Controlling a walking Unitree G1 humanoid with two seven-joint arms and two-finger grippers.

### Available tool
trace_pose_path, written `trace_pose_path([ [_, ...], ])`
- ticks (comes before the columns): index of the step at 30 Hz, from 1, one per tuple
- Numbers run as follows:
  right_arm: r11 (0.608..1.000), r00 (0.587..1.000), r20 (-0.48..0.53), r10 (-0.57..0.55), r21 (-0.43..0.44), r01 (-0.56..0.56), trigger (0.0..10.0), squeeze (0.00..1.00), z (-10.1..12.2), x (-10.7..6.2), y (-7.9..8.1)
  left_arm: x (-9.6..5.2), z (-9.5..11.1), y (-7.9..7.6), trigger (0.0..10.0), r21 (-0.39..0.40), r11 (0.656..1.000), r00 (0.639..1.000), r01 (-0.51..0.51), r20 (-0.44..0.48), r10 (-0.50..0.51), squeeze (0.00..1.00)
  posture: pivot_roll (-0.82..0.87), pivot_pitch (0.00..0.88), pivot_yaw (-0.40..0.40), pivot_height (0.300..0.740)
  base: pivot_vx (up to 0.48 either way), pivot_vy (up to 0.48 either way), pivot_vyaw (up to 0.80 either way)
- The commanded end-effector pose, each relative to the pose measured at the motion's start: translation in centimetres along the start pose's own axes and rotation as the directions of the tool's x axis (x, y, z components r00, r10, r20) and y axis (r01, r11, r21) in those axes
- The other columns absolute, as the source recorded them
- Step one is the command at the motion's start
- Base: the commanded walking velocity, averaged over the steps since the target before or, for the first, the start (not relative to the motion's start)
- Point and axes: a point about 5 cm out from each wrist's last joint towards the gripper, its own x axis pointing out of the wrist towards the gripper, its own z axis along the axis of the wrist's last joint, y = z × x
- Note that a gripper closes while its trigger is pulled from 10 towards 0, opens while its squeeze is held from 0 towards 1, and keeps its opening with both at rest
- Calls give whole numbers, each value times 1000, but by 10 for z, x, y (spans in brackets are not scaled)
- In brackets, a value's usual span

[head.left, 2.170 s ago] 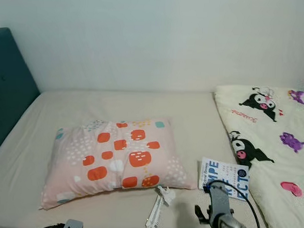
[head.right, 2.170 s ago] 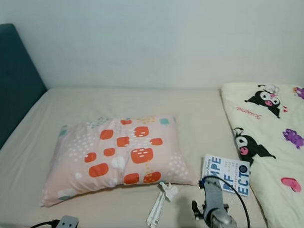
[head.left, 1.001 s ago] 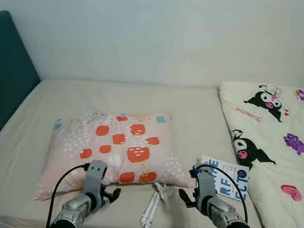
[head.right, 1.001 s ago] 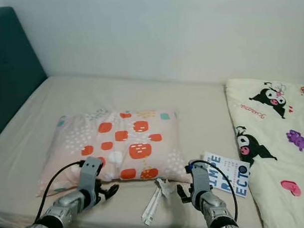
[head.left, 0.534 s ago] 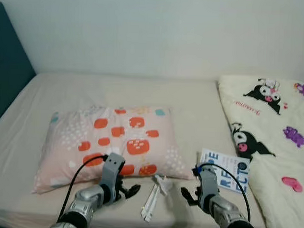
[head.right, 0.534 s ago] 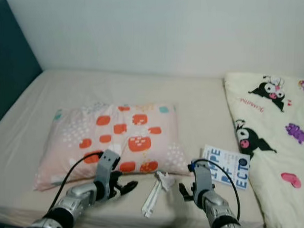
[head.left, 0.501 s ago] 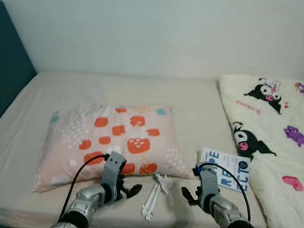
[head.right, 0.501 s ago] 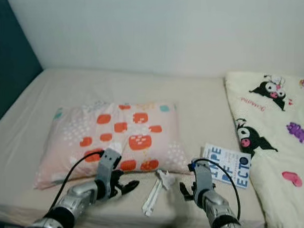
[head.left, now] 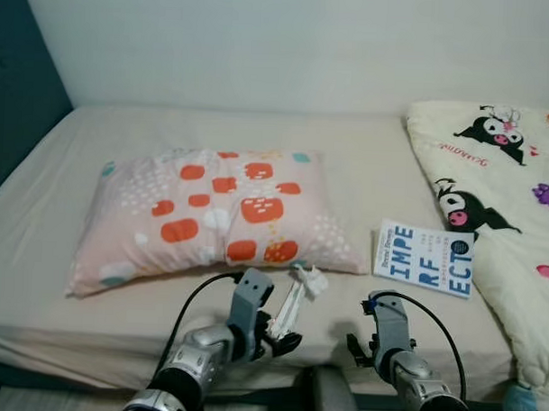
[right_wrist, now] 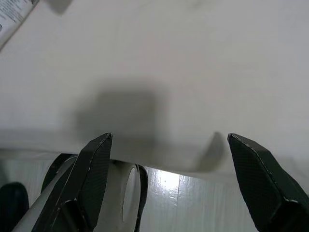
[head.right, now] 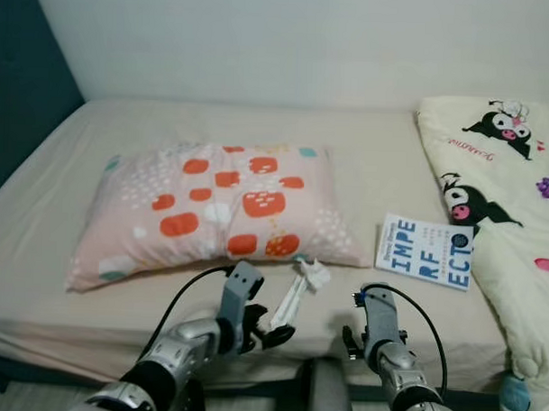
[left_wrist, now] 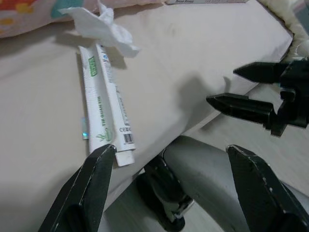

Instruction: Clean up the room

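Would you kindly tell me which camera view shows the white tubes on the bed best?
The left wrist view: the white tubes lie close, their green print and barcode visible. Both eye views show them small, partly behind the left gripper. The right wrist view faces bare sheet.

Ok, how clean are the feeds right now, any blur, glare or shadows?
Eye views: sharp, evenly lit. Left wrist view: tubes crisp, left gripper fingers soft-edged up close. Right wrist view: right gripper shadow on the sheet, bright glare on the floor.

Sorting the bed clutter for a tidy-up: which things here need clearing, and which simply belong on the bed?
To clear:
toothpaste tubes
crumpled tissue
book

Belongs on the bed:
pillow
cartoon blanket
mattress

Left hand is nearest the tubes.
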Motion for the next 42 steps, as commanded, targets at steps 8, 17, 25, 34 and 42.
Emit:
trace_pose_path([
  [8,997,998,24,-65,40,64,10000,0,-3,-3,-11,11,2,-8,10000,-72,991,994,-109,-5,109,0,-142,115,2,570,0,0,0],
  [17,998,998,12,-57,41,57,10000,0,-6,-2,-6,10,-11,-12,10000,-55,990,991,-129,-34,128,0,-137,120,4,570,0,0,0],
  [25,996,998,19,-66,57,64,10000,0,-5,-2,-6,10,-8,-9,10000,-26,985,985,-173,-25,172,0,-137,121,3,570,0,0,-566],
  [34,996,997,30,-77,47,76,10000,0,-3,-2,-8,7,-6,-2,10000,-39,978,979,-203,-14,203,0,-137,120,3,570,0,0,0],
  [42,998,997,48,-55,46,52,10000,0,0,-2,-4,10,6,-2,10000,-73,965,964,-253,64,257,0,-144,120,2,570,0,0,0],
])
